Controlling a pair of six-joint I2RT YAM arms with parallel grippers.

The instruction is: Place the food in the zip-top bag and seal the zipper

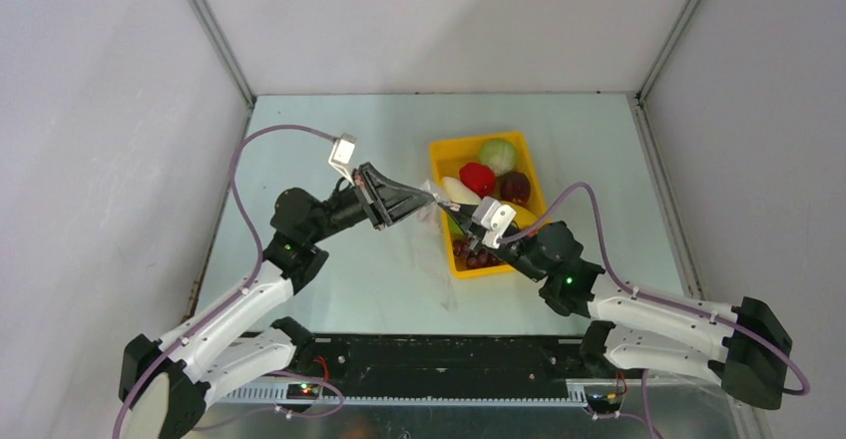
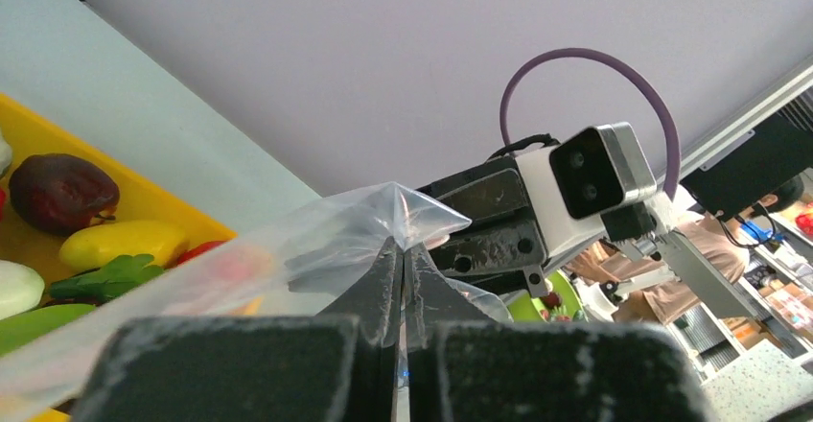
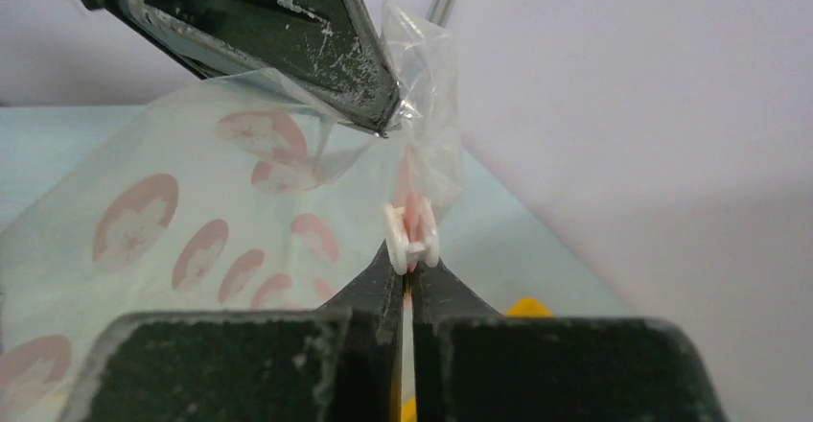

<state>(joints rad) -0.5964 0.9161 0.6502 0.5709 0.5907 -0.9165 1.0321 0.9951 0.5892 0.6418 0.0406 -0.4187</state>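
Pinching a top corner of the clear, floppy zip-top bag (image 2: 316,249) with faint pink dots, the left gripper (image 2: 403,254) has its black jaws pressed fully together on the plastic and holds the bag up between the two arms. The right gripper (image 3: 410,265) is likewise closed tight, its tips nipping the thin pink zipper (image 3: 410,235) at a small white tab on the bag's mouth edge, just below the left gripper's tips. From above the bag is nearly invisible, and whether its lower edge rests on the pale green table (image 1: 329,140) cannot be told; nor can its contents, as only a red blur shows through the film in the left wrist view. Beside the grippers sits a yellow rectangular plastic tray (image 1: 449,165) holding the toy food: a pale green cabbage (image 1: 497,155), a red pepper (image 1: 477,178), a dark red apple (image 1: 515,188), a white radish (image 1: 459,192) and dark purple grapes (image 1: 477,254). The right arm's wrist covers the tray's middle and near right corner.
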